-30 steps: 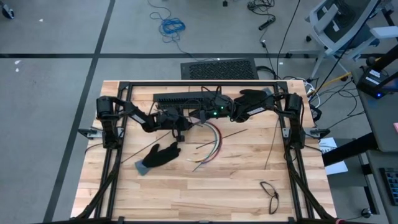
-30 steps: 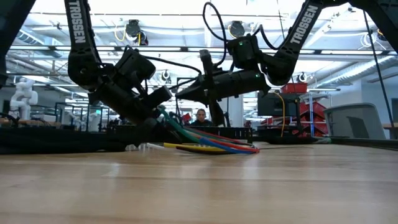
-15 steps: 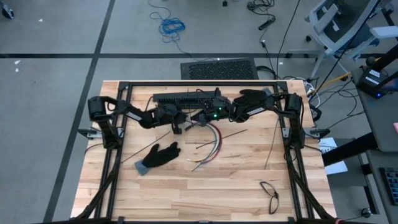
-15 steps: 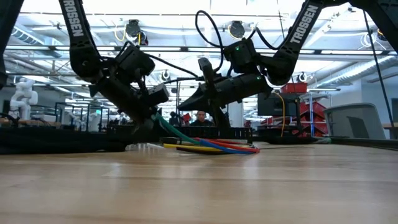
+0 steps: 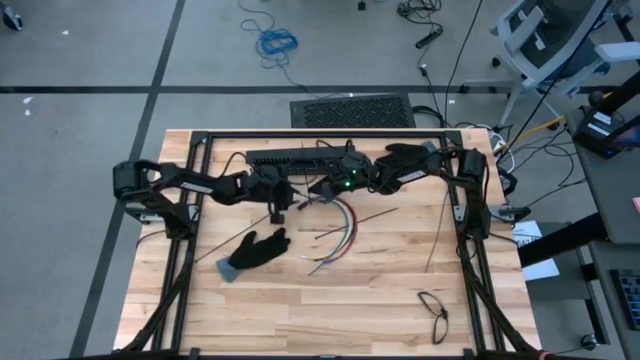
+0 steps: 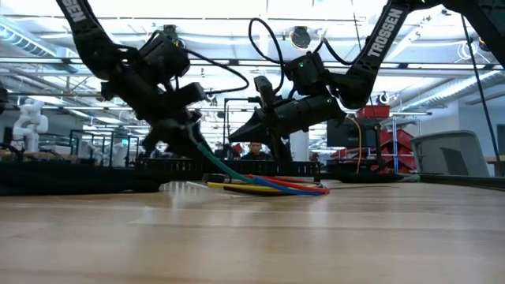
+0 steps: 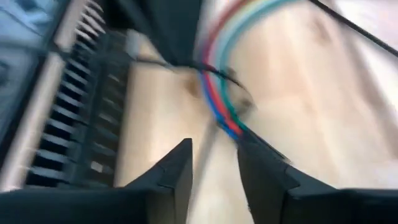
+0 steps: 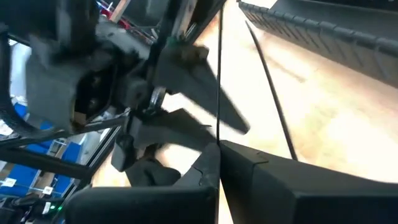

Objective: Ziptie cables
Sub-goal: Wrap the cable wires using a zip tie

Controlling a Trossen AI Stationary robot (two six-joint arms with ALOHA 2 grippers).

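Near the table's far middle, just in front of the slotted bar: the cables [image 5: 343, 222] fan out in an arc toward the table's centre, their gathered upper end between the two grippers.
Cable colours: in the low view the cables [image 6: 260, 185] show green, blue, red and yellow, with the loose ends lying on the wood and the gathered end rising toward the left arm.
Left gripper [image 5: 281, 203]: points down beside the gathered end of the cables; in its wrist view the fingers [image 7: 174, 174] stand apart with bare wood between them, and the cables [image 7: 217, 93] run just past the fingertips, not clamped.
Right gripper [image 5: 318, 190]: reaches in from the right, near the gathered cable end and the left gripper; its fingers are closed.
Slotted bar [image 5: 295, 158]: long, black, lying along the far edge behind both grippers.
Black glove [image 5: 255, 252]: lies flat on the wood, nearer than the left gripper and apart from the cables.
Black strips [image 5: 372, 215]: thin and straight, on the wood right of the cables.
Table [image 5: 380, 300]: pale wood planks.
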